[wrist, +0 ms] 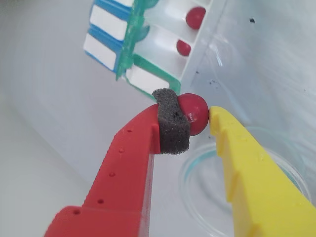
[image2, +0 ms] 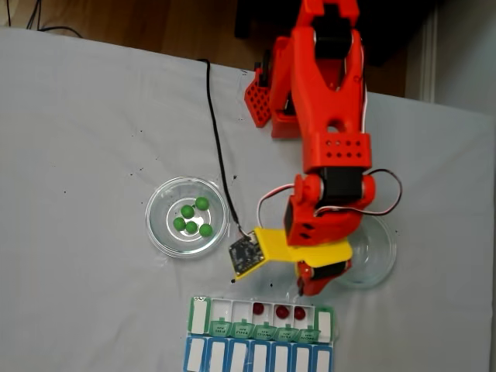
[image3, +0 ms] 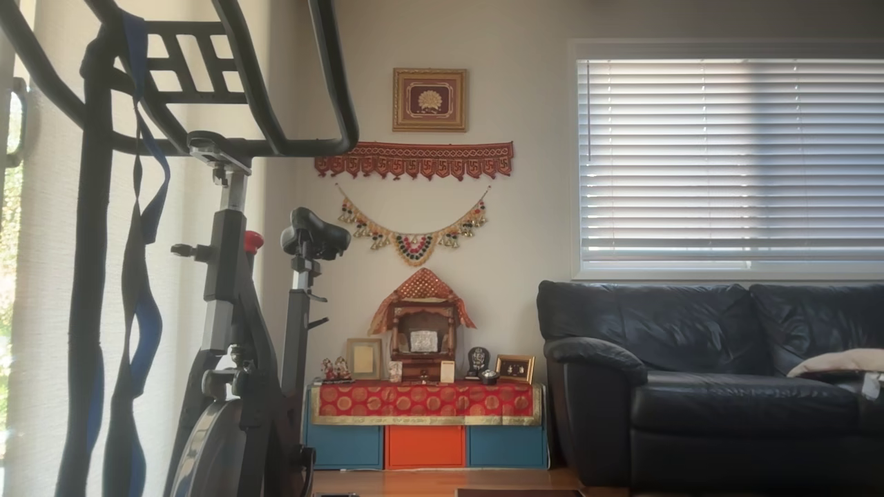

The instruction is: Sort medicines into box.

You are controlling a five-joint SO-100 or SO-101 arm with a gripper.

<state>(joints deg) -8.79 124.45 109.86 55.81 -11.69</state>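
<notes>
- Step in hand: transfer of one dark red ball from the dish area toward the green-lidded organiser row. This reads as the carry phase, with the release not yet made.
- State of the gripper: the fingers are closed on the red ball. In the wrist view the ball sits pinched between the grey foam pad on the red finger and the tip of the yellow finger.
- Position of the load: in the wrist view the held ball lies just short of the organiser's near end, above the rim of an empty clear glass dish. In the fixed view the same dish lies partly under the arm, just beside the organiser.
- Contents of the organiser: the fixed view shows three red balls in neighbouring open compartments of the green row, with the lids folded back. The wrist view shows two of them. The blue-lidded row lies touching the green row on its far side from the arm.
- Remaining stock: five green balls lie in the other glass dish, well to the left on the grey surface in the fixed view.
- Next move, as judged: advance the fingers over an unoccupied compartment, centre the ball between its walls, then open. The compartments are narrow and the ball is glossy and round, so a release made too high or off-centre risks a bounce into a neighbouring cell or onto the surface.
- Grip caution: the ball is held near the finger tips; any slackening during travel may drop it early.
</notes>
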